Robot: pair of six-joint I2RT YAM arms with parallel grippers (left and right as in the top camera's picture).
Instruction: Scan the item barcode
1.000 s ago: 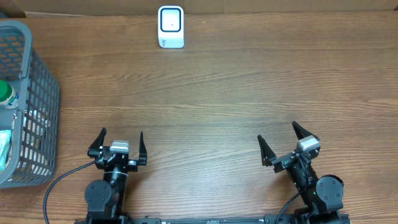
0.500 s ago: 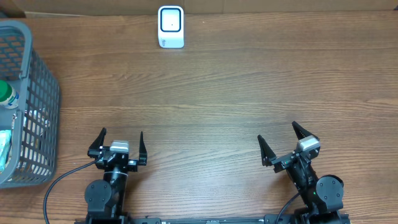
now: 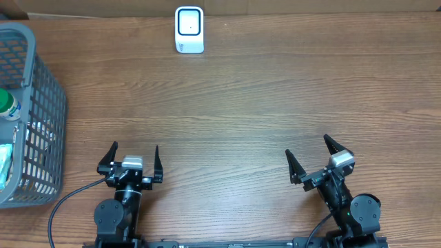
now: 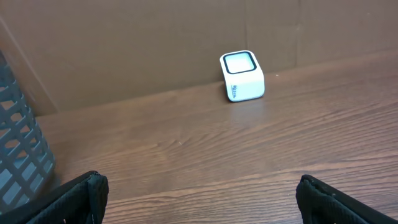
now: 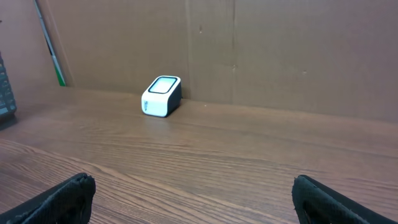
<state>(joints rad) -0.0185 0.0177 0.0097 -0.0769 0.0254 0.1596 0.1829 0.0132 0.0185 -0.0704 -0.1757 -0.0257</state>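
Items [image 3: 5,160]: lie in the grey basket [image 3: 43,103], outboard of the left claw [image 3: 135,147] and somewhat ahead of it. A green-capped bottle [image 3: 6,102] and a pale teal packet [image 3: 3,171] show inside the rim. No barcode can be made out on either.

Barcode scanner [image 3: 189,29]: a white box with a dark-framed window on its upper face. It sits well ahead of both claws at the far edge of the table [image 3: 262,89], against the cardboard wall [image 5: 280,43]. It lies ahead and slightly right of the left claw, and ahead and far left of the right claw [image 3: 307,145].

Risk, reach: the basket is the left claw's side, and its tall mesh wall stands between claw and contents. A low sideways approach would likely strike or shove the basket, so entry from above looks safer.

Risk, grasp: the items sit close together in the basket. Wide jaws may catch two at once, or the mesh.

Risk, scan: the code's position is unknown. An item presented with the label turned away from the scanner window would probably fail to read.

Left claw: jaws at full spread, with nothing between the fingers [image 4: 78,194] and no object in contact. It is well apart from basket and scanner.

Right claw: jaws likewise at full spread and empty, over bare table, with its fingers [image 5: 68,198] clear of everything.

Stage, judged: nothing is picked up yet.
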